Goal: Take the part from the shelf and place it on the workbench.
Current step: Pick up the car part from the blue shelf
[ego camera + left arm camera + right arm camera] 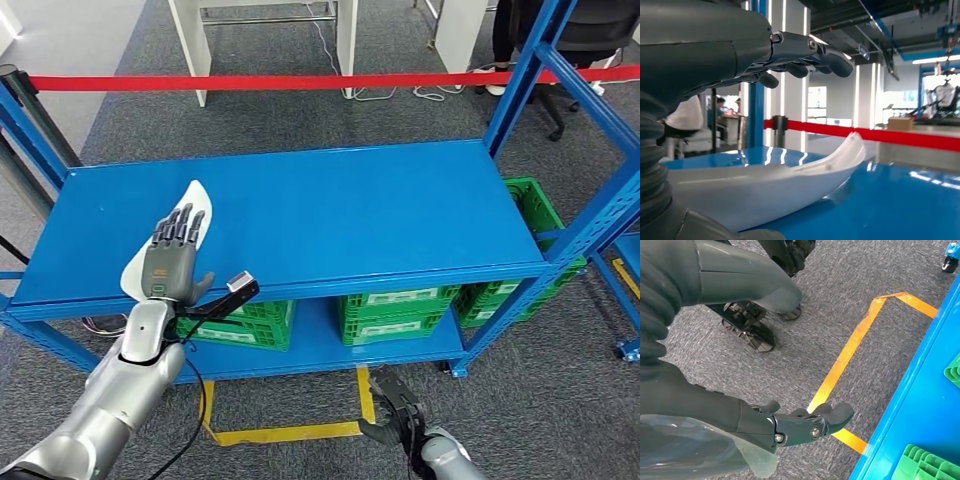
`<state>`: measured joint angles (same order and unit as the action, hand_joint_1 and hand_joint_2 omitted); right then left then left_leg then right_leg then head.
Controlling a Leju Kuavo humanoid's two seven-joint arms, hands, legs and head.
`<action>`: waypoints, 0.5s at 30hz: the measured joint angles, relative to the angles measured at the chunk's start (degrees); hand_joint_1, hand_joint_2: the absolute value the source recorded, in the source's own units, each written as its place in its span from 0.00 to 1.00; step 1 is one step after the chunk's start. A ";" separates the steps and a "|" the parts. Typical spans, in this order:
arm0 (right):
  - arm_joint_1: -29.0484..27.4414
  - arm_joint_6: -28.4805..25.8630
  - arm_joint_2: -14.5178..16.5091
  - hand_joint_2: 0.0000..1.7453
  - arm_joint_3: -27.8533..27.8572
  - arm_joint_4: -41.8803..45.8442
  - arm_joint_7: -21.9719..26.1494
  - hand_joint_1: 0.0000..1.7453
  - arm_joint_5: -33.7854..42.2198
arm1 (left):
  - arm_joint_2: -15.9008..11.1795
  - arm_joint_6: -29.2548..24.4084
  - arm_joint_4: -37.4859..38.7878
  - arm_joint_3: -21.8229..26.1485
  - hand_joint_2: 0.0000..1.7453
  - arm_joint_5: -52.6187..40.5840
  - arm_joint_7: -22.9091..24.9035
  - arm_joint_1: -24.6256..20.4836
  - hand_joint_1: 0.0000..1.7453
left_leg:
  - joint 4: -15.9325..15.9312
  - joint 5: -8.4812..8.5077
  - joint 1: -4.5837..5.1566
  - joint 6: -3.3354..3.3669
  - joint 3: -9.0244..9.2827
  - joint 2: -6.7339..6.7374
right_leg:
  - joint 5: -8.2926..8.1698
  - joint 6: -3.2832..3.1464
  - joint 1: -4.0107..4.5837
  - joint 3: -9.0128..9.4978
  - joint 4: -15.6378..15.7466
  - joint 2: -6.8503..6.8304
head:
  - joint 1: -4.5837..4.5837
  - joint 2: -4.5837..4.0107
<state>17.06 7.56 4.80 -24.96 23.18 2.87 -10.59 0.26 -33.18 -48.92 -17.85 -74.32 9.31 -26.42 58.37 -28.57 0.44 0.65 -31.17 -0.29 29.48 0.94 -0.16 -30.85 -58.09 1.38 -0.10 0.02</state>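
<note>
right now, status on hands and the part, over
Left hand open, fingers spread above the white part, not gripping. Part lies on the top shelf. Right hand open, low by the floor. Nothing in the way.

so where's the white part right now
In the head view the white part lies on the blue shelf's top deck, near its front left corner, with the left hand spread open just above it.

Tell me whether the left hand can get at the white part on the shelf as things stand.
Probably yes. The left hand hovers open just above the white part on the blue shelf, fingers spread over it, a visible gap between, and nothing in the way.
</note>
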 joint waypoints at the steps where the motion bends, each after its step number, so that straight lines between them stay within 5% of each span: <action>1: 0.00 0.01 0.02 1.00 0.00 0.05 -0.15 0.00 -0.04 | -0.04 0.69 0.60 -0.15 1.00 -0.84 0.96 -0.36 0.00 | 0.00 0.00 0.00 0.00 0.00 0.00 | 0.00 0.00 0.00 0.00 0.00 0.01 | 0.00 0.00; 15: 0.72 0.60 0.30 1.00 0.00 0.14 -1.60 0.00 -0.40 | -0.15 9.02 11.83 -1.64 1.00 -5.18 7.54 -8.65 0.00 | 0.00 0.05 0.00 0.02 -0.03 -0.01 | -0.01 0.00 0.00 -0.02 -0.01 -0.03 | 0.01 0.00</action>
<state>17.78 8.16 5.10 -24.96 23.32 1.27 -10.99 0.11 -24.16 -37.10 -19.50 -79.50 16.85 -35.07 58.38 -28.52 0.43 0.68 -31.21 -0.30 29.47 0.94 -0.15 -30.86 -58.10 1.34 -0.09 0.02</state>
